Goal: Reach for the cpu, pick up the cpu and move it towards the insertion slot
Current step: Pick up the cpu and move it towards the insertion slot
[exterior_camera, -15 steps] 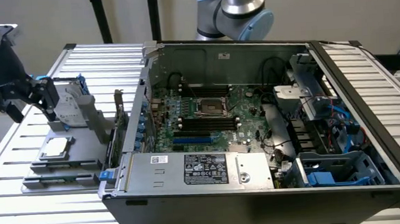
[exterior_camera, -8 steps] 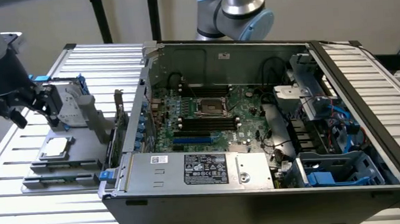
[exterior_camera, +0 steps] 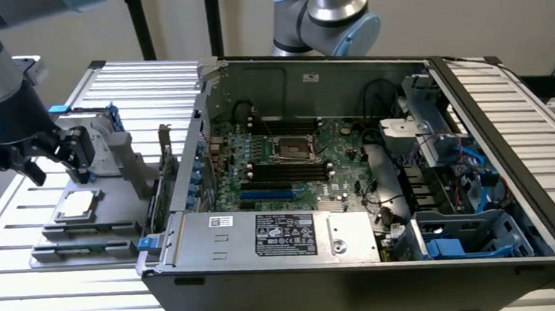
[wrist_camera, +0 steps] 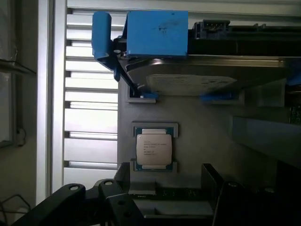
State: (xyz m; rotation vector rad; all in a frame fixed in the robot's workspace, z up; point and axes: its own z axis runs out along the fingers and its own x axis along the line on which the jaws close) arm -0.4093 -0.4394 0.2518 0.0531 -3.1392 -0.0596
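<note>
The cpu is a small silvery square chip lying flat in a recess of the grey fixture block at the exterior view's left, outside the computer case. My gripper hangs above and slightly behind the chip, clear of it. It is open, its dark fingers spread wide with nothing between them. The insertion slot is the square metal-framed socket on the green motherboard inside the open case, well off to the exterior view's right of the chip.
A grey hard drive in a blue bracket stands on the fixture just behind the chip. The case's side wall rises between fixture and motherboard. A second arm stands behind the case. Black memory slots flank the socket.
</note>
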